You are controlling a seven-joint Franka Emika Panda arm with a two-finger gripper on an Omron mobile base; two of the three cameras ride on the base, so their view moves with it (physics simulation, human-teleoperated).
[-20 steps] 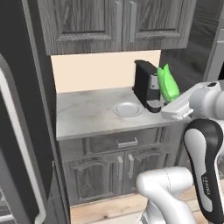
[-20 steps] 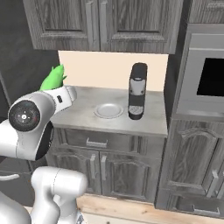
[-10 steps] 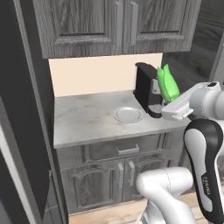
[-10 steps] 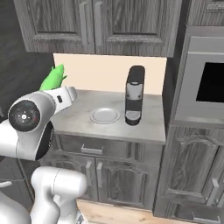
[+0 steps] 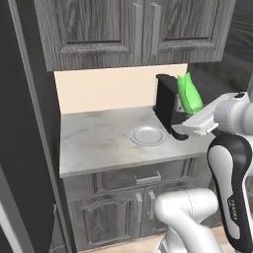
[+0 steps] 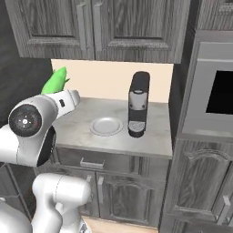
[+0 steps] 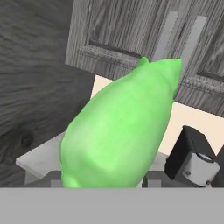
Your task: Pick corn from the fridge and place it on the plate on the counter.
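A bright green corn (image 5: 189, 95) stands tilted upward in my gripper (image 5: 193, 114), which is shut on it in front of the counter. In the right base view the corn (image 6: 55, 81) pokes up behind my white hand, left of the plate. In the hand view the corn (image 7: 118, 127) looms large between the fingertips of my gripper (image 7: 103, 180). The small round pale plate (image 5: 147, 136) lies bare on the marbled counter (image 5: 94, 143), below and left of the corn; the plate (image 6: 106, 126) rests on the counter (image 6: 157, 134). The fridge's interior is out of view.
A black coffee machine (image 5: 167, 104) stands just right of the plate, well beyond my hand; the same machine (image 6: 138, 103) (image 7: 192, 157) shows in the other two views. Dark wood cabinets (image 5: 133, 29) hang above. A built-in oven (image 6: 218, 91) fills the right wall. A tall dark panel (image 5: 22, 123) bounds the counter's left.
The whole picture has shifted: the base has driven nearer the counter, so plate and coffee machine look larger and lower. The corn stays held in the gripper.
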